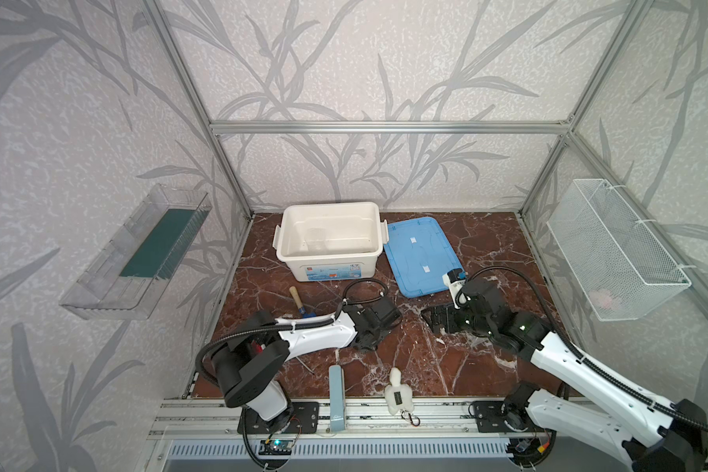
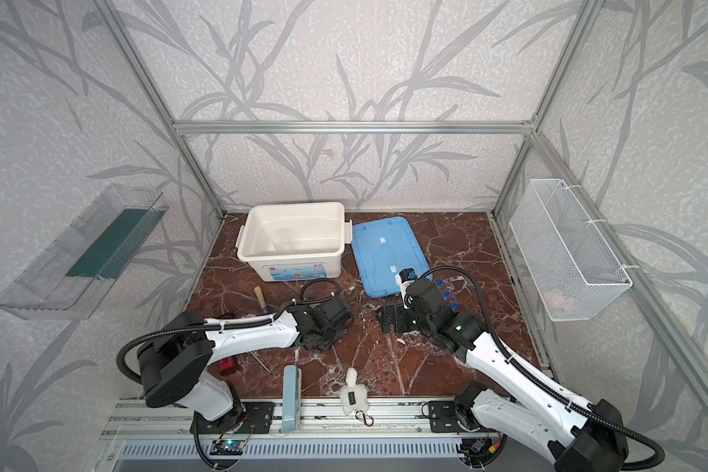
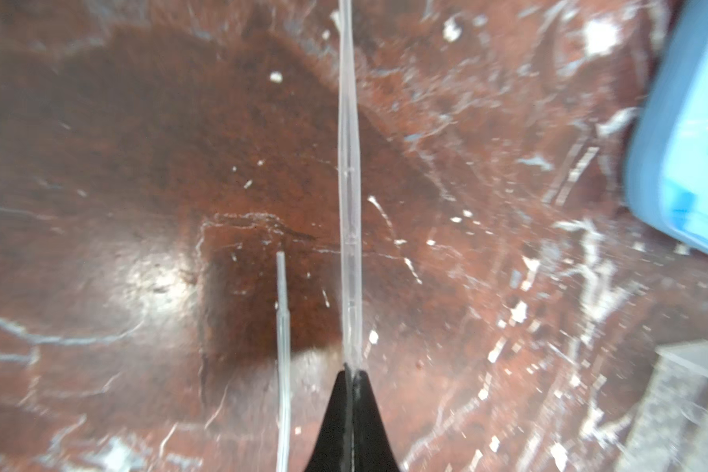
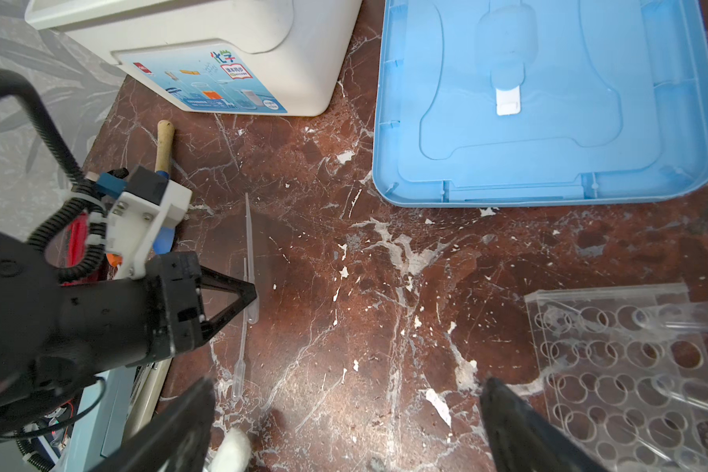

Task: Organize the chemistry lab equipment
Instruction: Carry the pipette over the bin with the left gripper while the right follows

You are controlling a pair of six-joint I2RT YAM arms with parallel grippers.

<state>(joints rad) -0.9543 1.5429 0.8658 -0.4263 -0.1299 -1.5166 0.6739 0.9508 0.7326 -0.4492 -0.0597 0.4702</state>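
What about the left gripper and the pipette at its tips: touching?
Touching. The left wrist view shows the left gripper shut on the pipette.

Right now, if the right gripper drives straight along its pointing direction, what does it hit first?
Probably bare tabletop: the open right gripper angles down at marble between the pipettes and tube rack. The blue lid lies beyond; depth unclear.

Left arm [image 1: 315,337] and right arm [image 1: 581,367]: white moulded link shells dotted with small screws, black joint housings, and black corrugated cable conduit [image 1: 500,268] tied along each. Black bolted base plates [image 1: 305,417]. Left gripper [image 4: 255,295]: black triangular fingers; white camera bracket [image 4: 148,212] with blue connector. Green indicator light [image 1: 522,328] on the right arm.
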